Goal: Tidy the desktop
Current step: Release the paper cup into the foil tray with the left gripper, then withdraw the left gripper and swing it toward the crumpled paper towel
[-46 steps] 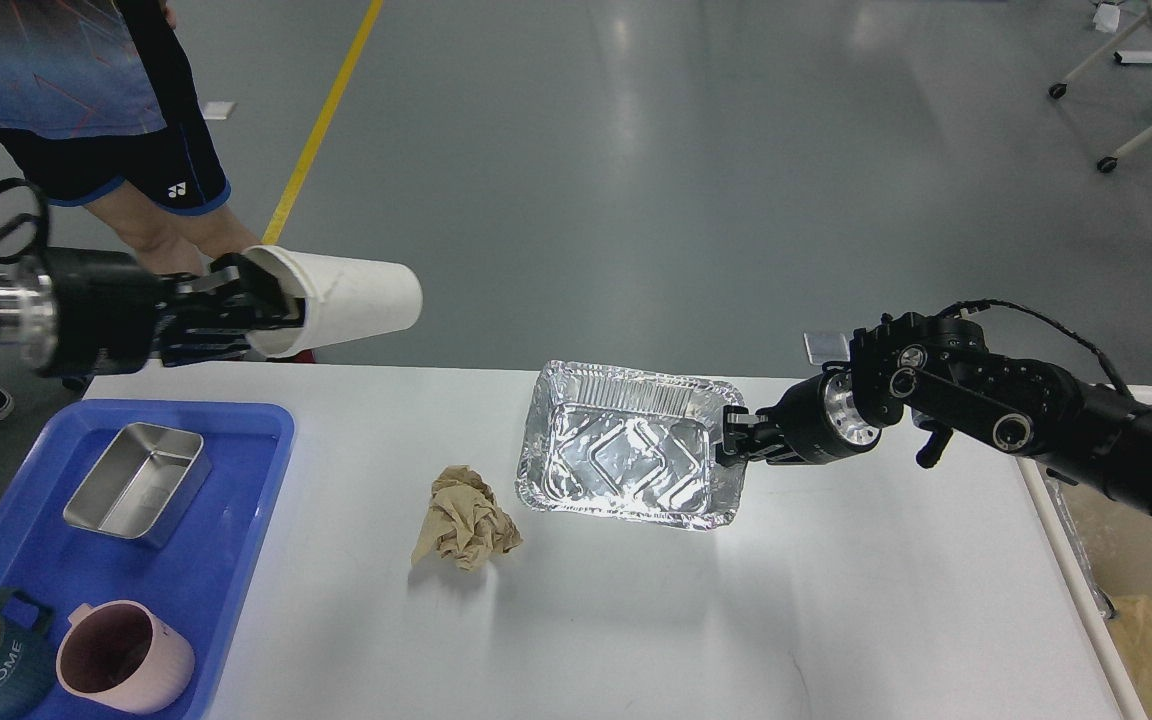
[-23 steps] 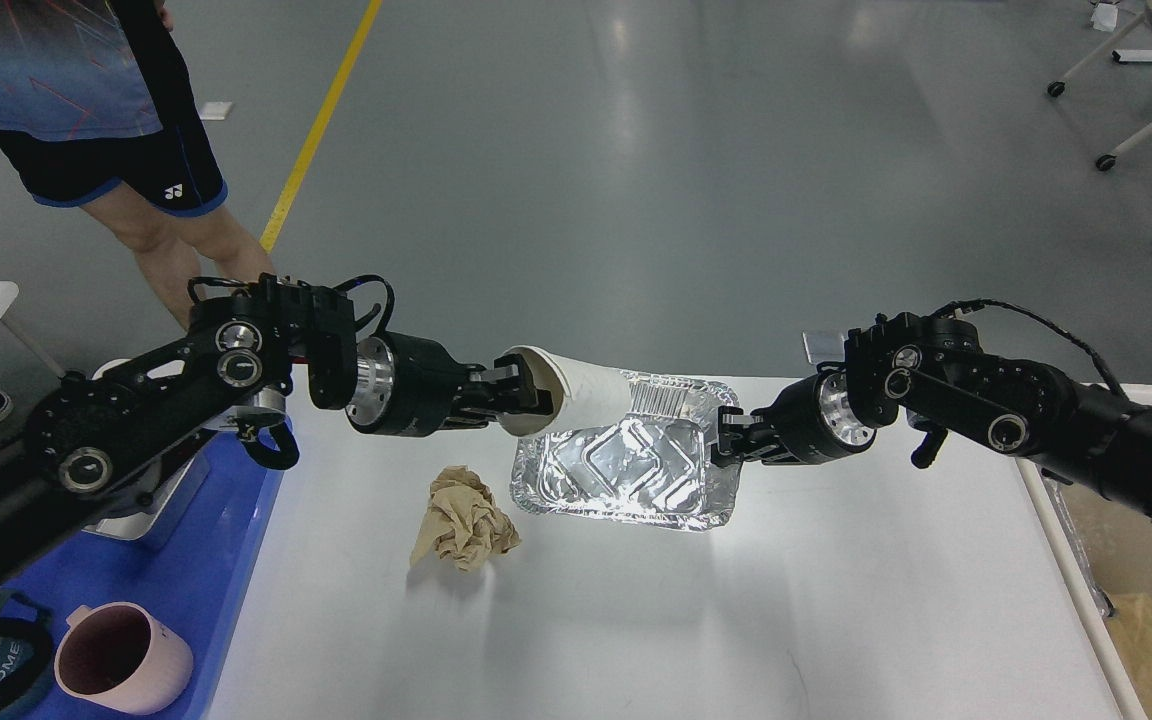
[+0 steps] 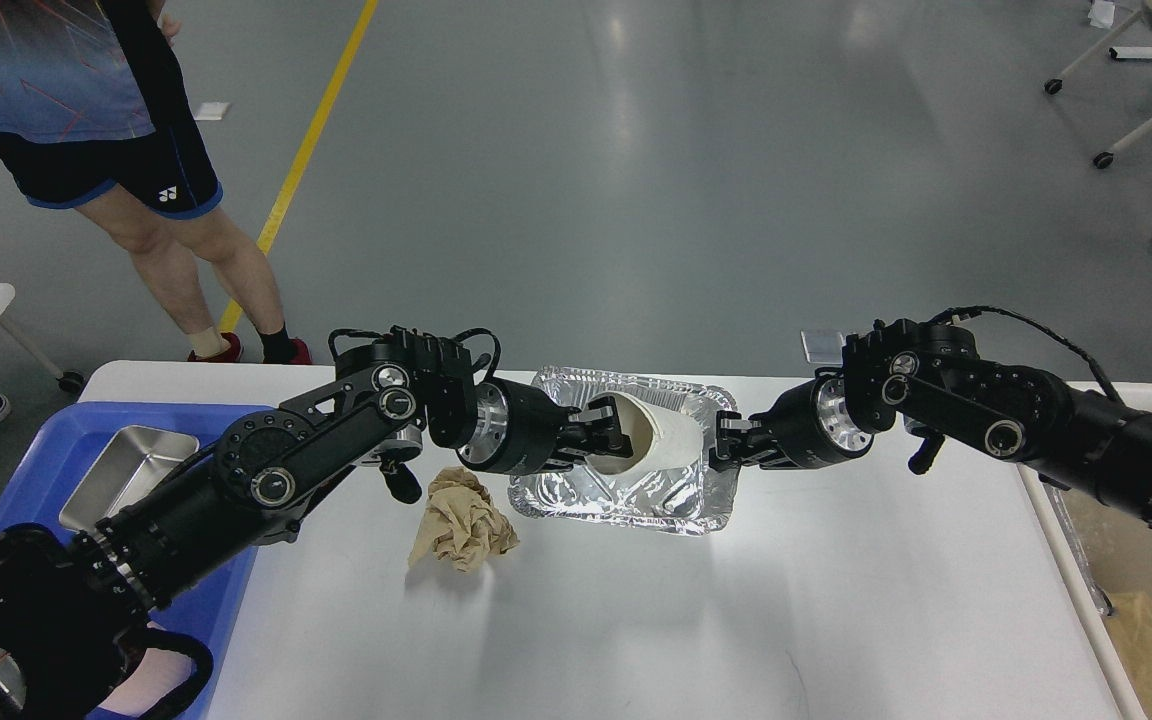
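Observation:
The white desktop [image 3: 696, 620] fills the lower view. A foil tray [image 3: 626, 505] sits at its far middle. My left gripper [image 3: 601, 440] is shut on the rim of a white paper cup [image 3: 661, 440] and holds it on its side inside the foil tray. My right gripper [image 3: 726, 447] is shut on the tray's right rim. A crumpled brown paper ball [image 3: 461, 520] lies on the desktop just left of the tray, under my left wrist.
A blue tub [image 3: 46, 440] at the left holds a steel box [image 3: 121, 475]. A beige bin [image 3: 1131, 600] stands at the right edge. A person [image 3: 126, 150] stands beyond the table's far left corner.
My left arm swung right and down from above the blue tub, carrying the paper cup into the foil tray. The right gripper kept its hold on the tray rim; the tray shifted slightly.

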Motion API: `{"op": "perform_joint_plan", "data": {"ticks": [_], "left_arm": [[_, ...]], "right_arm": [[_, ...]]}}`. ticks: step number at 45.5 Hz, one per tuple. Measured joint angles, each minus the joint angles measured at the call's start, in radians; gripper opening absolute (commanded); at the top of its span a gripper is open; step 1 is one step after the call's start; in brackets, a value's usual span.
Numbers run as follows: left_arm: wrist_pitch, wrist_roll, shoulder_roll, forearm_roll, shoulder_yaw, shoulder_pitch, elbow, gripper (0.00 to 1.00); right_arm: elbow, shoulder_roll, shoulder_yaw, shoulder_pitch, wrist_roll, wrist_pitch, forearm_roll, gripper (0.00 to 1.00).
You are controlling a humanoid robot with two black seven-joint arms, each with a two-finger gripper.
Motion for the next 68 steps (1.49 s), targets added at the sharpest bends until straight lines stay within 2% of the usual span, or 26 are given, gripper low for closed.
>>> {"op": "perform_joint_plan", "data": {"ticks": [6, 9, 15, 27, 36, 45, 56, 62, 68], "left_arm": [[0.048, 0.000, -0.038, -0.003, 0.000, 0.003, 0.029, 0.83], [0.078, -0.001, -0.043, -0.010, 0.000, 0.004, 0.032, 0.90], [0.119, -0.001, -0.046, -0.016, -0.007, 0.004, 0.033, 0.95], [0.116, 0.003, -0.033, -0.019, -0.019, -0.015, 0.015, 0.96], [0.111, 0.003, 0.056, -0.077, -0.021, -0.092, -0.070, 0.96], [0.103, 0.003, 0.239, -0.160, -0.014, -0.152, -0.235, 0.96], [0.076, 0.000, 0.647, -0.229, 0.000, -0.090, -0.523, 0.96], [0.076, -0.012, 0.845, -0.268, -0.001, -0.035, -0.574, 0.96], [0.077, -0.052, 1.009, -0.303, -0.008, 0.000, -0.582, 0.96]], "right_arm": [[0.001, -0.001, 0.000, 0.000, 0.000, 0.000, 0.000, 0.00], [0.001, -0.002, 0.000, 0.000, 0.000, 0.000, 0.000, 0.00], [0.001, -0.002, 0.001, 0.001, 0.000, 0.000, 0.000, 0.00], [0.001, -0.005, 0.001, 0.001, 0.000, 0.000, 0.000, 0.00], [0.001, -0.007, 0.001, 0.000, 0.000, 0.000, 0.000, 0.00], [0.001, -0.006, 0.000, 0.000, 0.000, 0.000, 0.000, 0.00], [0.001, -0.007, 0.001, 0.000, 0.000, -0.001, 0.000, 0.00], [0.000, -0.004, 0.001, 0.000, 0.000, -0.001, 0.000, 0.00], [0.000, -0.004, 0.001, 0.000, 0.000, -0.002, 0.000, 0.00]]}}
